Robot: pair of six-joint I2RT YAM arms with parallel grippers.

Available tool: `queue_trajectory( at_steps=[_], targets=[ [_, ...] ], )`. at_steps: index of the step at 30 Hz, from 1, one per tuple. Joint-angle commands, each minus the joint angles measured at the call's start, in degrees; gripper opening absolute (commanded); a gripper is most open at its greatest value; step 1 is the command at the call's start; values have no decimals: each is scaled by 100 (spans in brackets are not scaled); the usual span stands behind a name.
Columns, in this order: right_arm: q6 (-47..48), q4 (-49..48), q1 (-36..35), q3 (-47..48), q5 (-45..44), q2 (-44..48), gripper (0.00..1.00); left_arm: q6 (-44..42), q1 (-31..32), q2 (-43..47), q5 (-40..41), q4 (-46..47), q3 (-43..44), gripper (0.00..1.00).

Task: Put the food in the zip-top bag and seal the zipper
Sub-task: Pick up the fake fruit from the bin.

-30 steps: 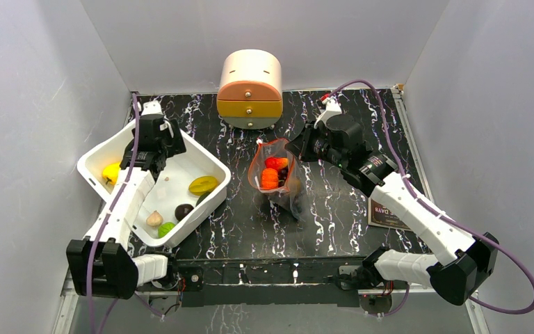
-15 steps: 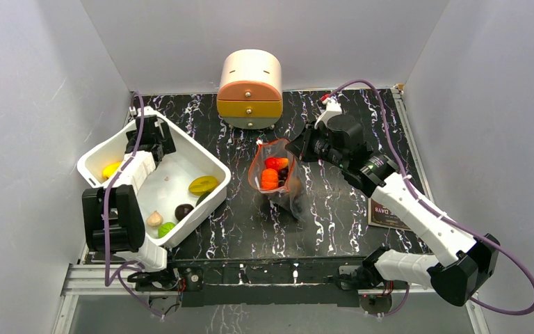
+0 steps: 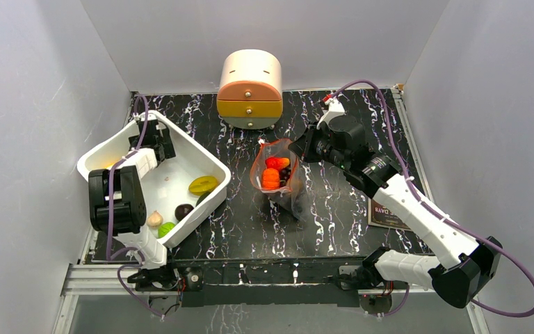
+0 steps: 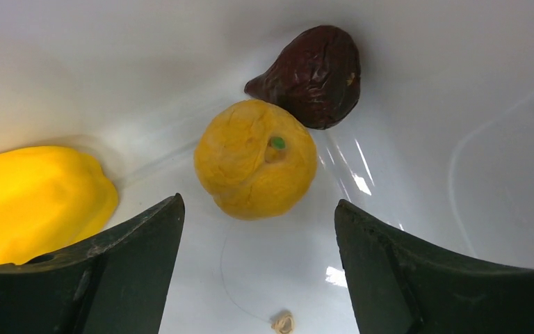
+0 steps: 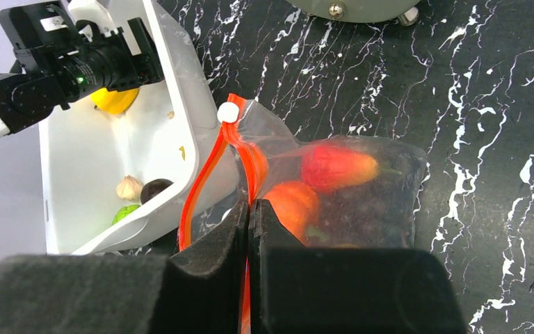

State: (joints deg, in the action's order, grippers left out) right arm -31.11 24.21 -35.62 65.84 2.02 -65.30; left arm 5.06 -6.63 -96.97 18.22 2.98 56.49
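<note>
Over the last second the left arm (image 3: 115,198) has been folded back on itself and the left tool (image 4: 259,209) brought down into the part of the white tub (image 3: 181,136) nearest the far-left corner of the tabletop (image 3: 334,216). It is spread wide, with a round orange piece (image 4: 256,158) framed between its tips, a dark brown piece (image 4: 313,76) behind and a yellow piece (image 4: 35,198) at one side — nothing is gripped yet. The zip-top bag (image 3: 288,198), mid-tabletop, has hardly been moved: its zipper (image 5: 208,174) is kept pinched by the right tool (image 5: 249,209), pressed together, so the mouth stays open. A pick of the orange piece is judged next; sealing is not yet begun.
</note>
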Motion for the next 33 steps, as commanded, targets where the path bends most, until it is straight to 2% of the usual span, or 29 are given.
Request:
queue_trajectory(
  at_steps=[1,7,15,24,33],
  targets=[
    [110,-285,-14,390,-141,113,0,-22,-77,-301,181,44,351,76],
    [154,-204,-13,487,-218,145,0,-106,-75,-585,251,-28,696,72],
    [48,-238,-11,403,-220,204,0,-125,-75,-796,127,-221,976,56],
    [36,-312,-15,286,-175,209,0,160,-75,-302,-84,-913,961,51],
    [18,-370,-12,227,10,143,0,684,-75,448,-798,-1991,872,49]
  ],
)
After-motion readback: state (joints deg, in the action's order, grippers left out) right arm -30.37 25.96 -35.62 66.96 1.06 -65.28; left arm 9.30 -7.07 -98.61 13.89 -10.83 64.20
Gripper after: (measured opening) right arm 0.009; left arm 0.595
